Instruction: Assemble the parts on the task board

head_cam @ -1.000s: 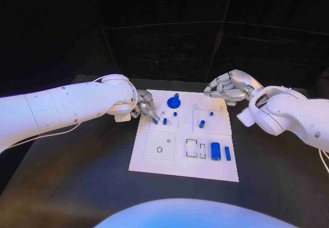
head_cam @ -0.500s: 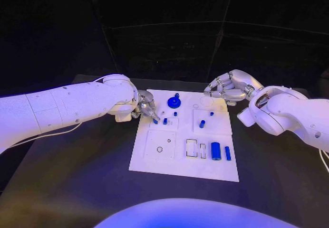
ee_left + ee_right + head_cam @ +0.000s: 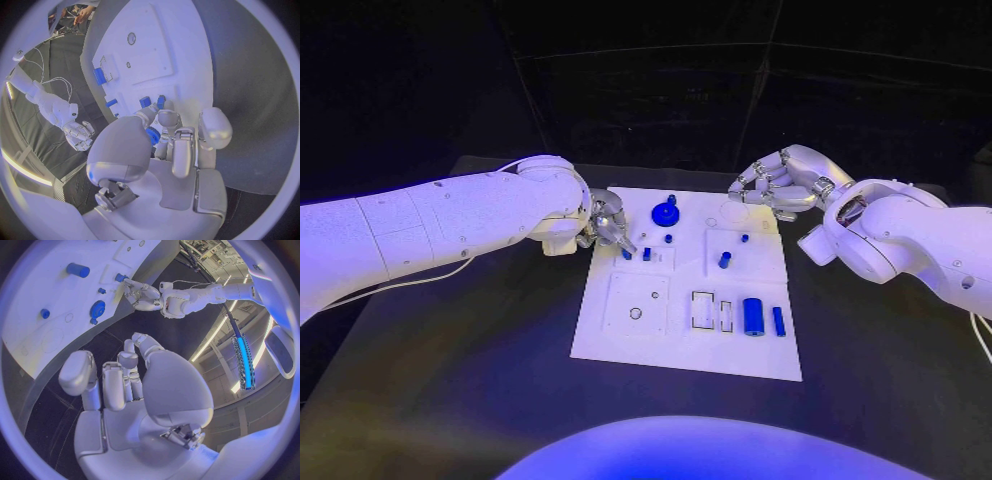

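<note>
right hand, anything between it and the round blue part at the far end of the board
Nothing visible. The right hand hangs over the far right corner of the task board, holding nothing. The round blue part stands toward the board's middle, with bare white board between. The left hand is at the opposite edge, out of that path.

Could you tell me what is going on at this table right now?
A two-armed robot is assembling small blue parts on the white task board. Its left robot hand is down at the board's left edge, fingers by a small blue part; whether it grips it is unclear. The right robot hand hovers curled by the far right corner, holding nothing. A large blue cylinder lies nearer the robot.
</note>
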You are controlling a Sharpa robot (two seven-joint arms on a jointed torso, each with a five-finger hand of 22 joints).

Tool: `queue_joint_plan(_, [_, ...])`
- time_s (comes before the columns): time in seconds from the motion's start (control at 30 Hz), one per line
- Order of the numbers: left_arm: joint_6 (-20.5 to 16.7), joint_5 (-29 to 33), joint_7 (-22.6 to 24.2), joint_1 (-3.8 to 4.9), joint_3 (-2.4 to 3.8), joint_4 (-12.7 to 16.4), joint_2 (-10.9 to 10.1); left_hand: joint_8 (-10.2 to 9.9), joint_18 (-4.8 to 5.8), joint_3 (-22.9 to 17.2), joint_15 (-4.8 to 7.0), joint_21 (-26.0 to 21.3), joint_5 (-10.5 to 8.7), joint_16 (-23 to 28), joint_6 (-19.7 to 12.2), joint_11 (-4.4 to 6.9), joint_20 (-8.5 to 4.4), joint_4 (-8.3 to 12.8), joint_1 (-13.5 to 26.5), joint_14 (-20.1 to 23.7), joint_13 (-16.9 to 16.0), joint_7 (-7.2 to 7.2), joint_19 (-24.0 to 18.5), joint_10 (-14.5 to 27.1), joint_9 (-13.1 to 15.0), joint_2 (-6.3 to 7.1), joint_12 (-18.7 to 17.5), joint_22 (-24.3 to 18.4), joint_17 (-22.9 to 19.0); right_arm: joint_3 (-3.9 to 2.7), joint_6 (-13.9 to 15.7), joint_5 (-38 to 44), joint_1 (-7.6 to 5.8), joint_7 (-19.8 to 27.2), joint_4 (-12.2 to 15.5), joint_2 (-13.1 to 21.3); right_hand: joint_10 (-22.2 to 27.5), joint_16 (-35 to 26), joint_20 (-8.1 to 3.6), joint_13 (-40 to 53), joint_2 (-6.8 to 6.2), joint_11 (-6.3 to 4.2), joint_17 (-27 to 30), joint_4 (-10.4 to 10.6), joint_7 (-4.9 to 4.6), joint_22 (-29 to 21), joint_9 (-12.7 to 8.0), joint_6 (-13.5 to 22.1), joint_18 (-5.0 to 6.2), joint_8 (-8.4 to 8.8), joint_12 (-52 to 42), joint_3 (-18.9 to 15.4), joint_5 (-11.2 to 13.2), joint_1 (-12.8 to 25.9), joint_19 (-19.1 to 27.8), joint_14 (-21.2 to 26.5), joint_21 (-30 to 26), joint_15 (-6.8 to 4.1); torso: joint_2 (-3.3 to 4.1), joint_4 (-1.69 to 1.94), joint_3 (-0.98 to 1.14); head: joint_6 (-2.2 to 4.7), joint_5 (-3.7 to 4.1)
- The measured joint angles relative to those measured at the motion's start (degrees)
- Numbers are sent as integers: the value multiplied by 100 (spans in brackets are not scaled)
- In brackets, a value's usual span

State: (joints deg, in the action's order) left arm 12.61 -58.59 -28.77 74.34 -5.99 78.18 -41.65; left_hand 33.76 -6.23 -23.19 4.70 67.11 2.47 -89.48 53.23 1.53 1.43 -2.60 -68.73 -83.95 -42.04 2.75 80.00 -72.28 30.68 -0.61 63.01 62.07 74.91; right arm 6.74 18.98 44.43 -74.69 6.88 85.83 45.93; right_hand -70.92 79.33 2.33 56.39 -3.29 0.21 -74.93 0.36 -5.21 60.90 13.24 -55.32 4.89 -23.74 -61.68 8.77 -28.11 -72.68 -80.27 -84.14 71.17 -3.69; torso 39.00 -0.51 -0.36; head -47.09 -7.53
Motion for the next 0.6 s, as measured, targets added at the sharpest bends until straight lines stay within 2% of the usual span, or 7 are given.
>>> queue_joint_plan(0.13, [22,-2,-2,4,0,-14,12,1,0,-16,0,0,-4,0,0,-1,0,15,36,0,47,1,0,0,18,35,0,0,0,0,0,0,0,1,2,1,0,0,0,0,0,0,0,0,0,0,0,0,0,0,0,0,0,0,0,0,0,0,2,0,0,-8,5])
queue_joint_plan(0.23, [34,-4,-2,4,-1,-26,20,36,0,-211,0,0,-4,0,23,-1,0,179,215,0,23,-23,0,0,26,96,0,0,0,0,-1,0,0,2,3,2,0,0,0,0,0,0,0,0,0,0,0,0,0,0,0,0,0,0,0,0,0,0,2,0,0,-13,8])
queue_joint_plan(0.27, [39,-5,-3,4,-1,-33,24,44,0,-322,0,0,-4,0,32,-1,0,291,282,0,8,-32,0,-1,29,131,0,0,0,0,-1,0,0,2,3,2,0,0,0,0,0,0,0,0,0,0,0,0,0,0,0,0,0,0,0,0,0,0,1,0,0,-15,9])
queue_joint_plan(0.33, [46,-7,-4,4,-2,-41,30,52,0,-396,0,0,-5,0,47,1,0,364,406,0,-21,-23,0,-6,56,187,19,4,0,0,-1,0,0,3,3,2,0,0,0,0,0,0,0,0,0,0,0,0,0,0,0,0,0,0,0,0,0,0,1,0,0,-16,9])
queue_joint_plan(0.6, [72,-10,-6,-2,-10,-84,54,115,0,-146,21,0,2,0,198,53,-20,115,803,-21,-89,-113,20,-71,76,263,73,22,0,0,-2,0,0,5,3,-1,0,0,0,0,0,0,1,0,0,0,0,0,0,0,0,0,0,0,0,0,0,0,-1,0,1,-21,12])
